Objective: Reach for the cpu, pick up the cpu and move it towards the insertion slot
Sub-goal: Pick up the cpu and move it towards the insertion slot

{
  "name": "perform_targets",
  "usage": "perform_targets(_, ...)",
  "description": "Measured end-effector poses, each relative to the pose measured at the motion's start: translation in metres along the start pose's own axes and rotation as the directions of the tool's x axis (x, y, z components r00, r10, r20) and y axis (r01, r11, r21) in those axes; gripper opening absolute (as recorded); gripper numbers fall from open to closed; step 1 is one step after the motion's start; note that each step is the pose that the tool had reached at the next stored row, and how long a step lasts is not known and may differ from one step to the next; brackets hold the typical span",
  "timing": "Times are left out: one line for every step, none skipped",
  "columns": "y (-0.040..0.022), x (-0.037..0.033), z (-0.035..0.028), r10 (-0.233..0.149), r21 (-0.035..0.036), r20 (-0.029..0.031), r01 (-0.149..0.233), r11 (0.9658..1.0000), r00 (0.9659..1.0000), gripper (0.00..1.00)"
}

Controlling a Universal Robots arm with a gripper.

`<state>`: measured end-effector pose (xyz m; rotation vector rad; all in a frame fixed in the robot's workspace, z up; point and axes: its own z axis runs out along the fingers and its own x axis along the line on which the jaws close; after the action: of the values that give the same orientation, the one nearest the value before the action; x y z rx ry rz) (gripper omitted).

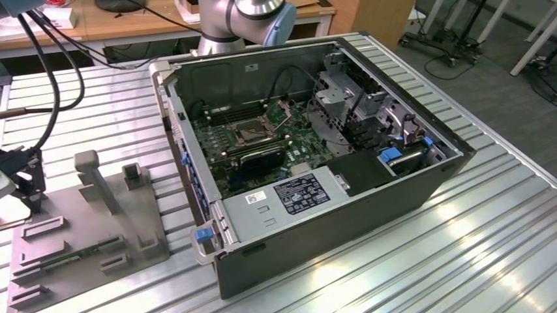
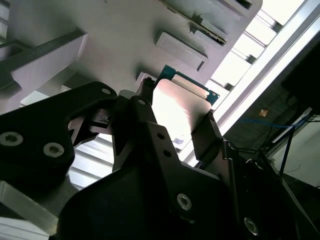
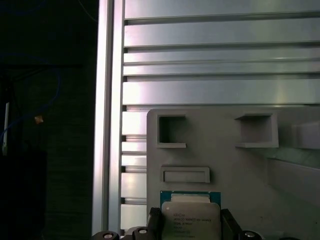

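cpu (image 2: 182, 102) partly hidden by end effector (image 2: 177, 112)

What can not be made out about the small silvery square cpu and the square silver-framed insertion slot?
Small silvery square cpu: first wrist view, one part cut off by the picture edge.
Same cpu, second wrist view: near part hidden behind the black gripper.
Square silver-framed insertion slot: exterior view, contacts too small to see.

Both wrist views close on cpu (image 2: 177, 112) (image 3: 190, 220)
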<state>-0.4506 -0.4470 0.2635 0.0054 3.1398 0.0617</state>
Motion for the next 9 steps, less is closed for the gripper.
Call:
perform_targets(0.0000, 0.0000, -0.0002, 0.000, 0.0001, -0.0001, 0.000, 1.0000, 1.0000, 0.55)
perform_targets(0.0000, -0.0001, -0.0002, 0.000, 0.0001, -0.0001, 0.000, 1.0000, 1.0000, 0.55)
perform_targets(0.0000, -0.0003, -0.0003, 0.000, 0.0002, -0.0002, 0.000, 1.0000, 1.0000, 0.55)
perform_targets(0.0000, -0.0007, -0.0002, 0.000, 0.0001, -0.0001, 0.000, 1.0000, 1.0000, 0.55)
perform_targets(0.0000, -0.0012, -0.0002, 0.000, 0.0001, -0.0001, 0.000, 1.0000, 1.0000, 0.55)
perform_targets(0.0000, -0.0015, -0.0001, 0.000, 0.0000, 0.0000, 0.000, 1.0000, 1.0000, 0.55)
perform_targets(0.0000, -0.0020, -0.0002, 0.000, 0.0000, -0.0001, 0.000, 1.0000, 1.0000, 0.55)
perform_targets(0.0000, -0.0023, -0.0001, 0.000, 0.0000, 0.0000, 0.000, 1.0000, 1.0000, 0.55)
perform_targets(0.0000, -0.0023, -0.0001, 0.000, 0.0000, 0.0000, 0.000, 1.0000, 1.0000, 0.55)
